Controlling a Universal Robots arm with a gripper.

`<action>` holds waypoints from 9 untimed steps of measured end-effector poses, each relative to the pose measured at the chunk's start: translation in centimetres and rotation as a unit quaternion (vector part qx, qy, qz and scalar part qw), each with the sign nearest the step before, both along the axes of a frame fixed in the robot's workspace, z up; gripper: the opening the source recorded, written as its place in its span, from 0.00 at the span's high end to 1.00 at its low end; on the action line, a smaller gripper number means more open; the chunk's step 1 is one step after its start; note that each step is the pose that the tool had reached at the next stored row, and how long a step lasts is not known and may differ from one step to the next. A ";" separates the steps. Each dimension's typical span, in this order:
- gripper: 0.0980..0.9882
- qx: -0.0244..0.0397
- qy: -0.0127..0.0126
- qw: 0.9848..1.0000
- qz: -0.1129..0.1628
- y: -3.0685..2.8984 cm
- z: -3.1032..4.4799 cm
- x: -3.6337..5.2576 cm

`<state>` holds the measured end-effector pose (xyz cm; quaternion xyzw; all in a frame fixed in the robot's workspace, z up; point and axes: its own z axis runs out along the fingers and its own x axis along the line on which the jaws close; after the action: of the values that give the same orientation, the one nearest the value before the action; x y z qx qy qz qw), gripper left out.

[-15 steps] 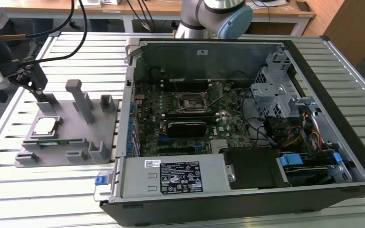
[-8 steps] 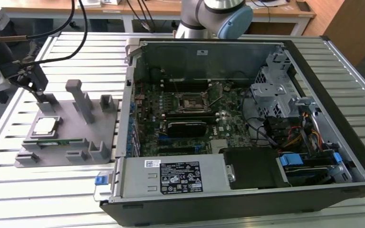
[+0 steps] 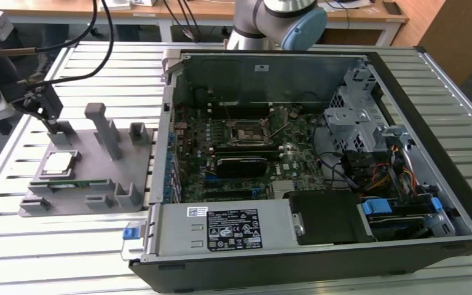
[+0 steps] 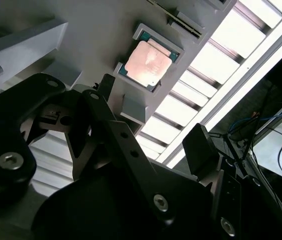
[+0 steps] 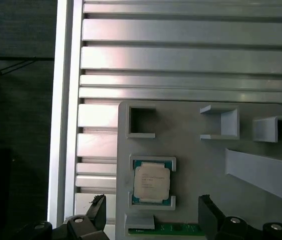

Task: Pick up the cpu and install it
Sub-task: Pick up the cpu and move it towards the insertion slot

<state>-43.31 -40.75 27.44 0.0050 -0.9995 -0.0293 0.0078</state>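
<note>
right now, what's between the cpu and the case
In the exterior view, a tall grey post stands between the cpu and the case.

Slatted table [image 3: 137, 80]: grey fixture [image 3: 96, 171], computer case [image 3: 302, 270]

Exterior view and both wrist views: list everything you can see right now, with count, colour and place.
cpu: one, silver-white top, in a pocket of the holder.
memory stick: one, green, in the holder beside the cpu.
holder: one, grey, on the table, at the exterior view's left of the case.
case: one, black, open, on the table.
motherboard: one, green, inside the case.
socket: one, black frame, on the motherboard.
power supply: one, grey, labelled, inside the case.
table: one, slatted, silver.
arm: one, grey and blue, behind the case.
gripper: one, black, open, empty, over the holder near the cpu.
</note>
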 end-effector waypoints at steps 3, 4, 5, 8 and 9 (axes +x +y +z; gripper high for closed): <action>0.19 0.000 0.000 1.000 0.000 0.00 -0.10 0.00; 0.19 0.000 0.000 1.000 0.000 0.00 -0.12 0.00; 0.19 0.000 0.000 1.000 0.000 0.00 -0.16 0.00; 0.19 0.000 0.000 1.000 0.000 0.00 -0.25 0.00; 0.19 0.000 0.000 1.000 0.000 0.00 -0.28 0.00</action>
<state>-43.31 -40.75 27.16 0.0050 -0.9995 -0.0293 0.0078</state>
